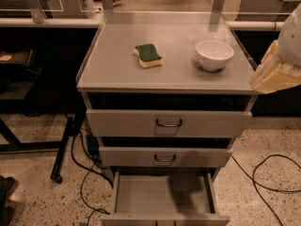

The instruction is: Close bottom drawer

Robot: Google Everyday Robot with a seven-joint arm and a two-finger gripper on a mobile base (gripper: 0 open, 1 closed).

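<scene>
Grey, stiff, probably light-sliding: push bottom drawer on its front panel; gripper beside cabinet top-right edge, aperture impossible to tell.

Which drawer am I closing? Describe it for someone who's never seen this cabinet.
Find the grey cabinet with the sponge and bowl on top; the hand hangs at its right edge. Of its three drawers, the bottom drawer, near the floor, is the only one pulled far out, its bare grey inside showing.
</scene>
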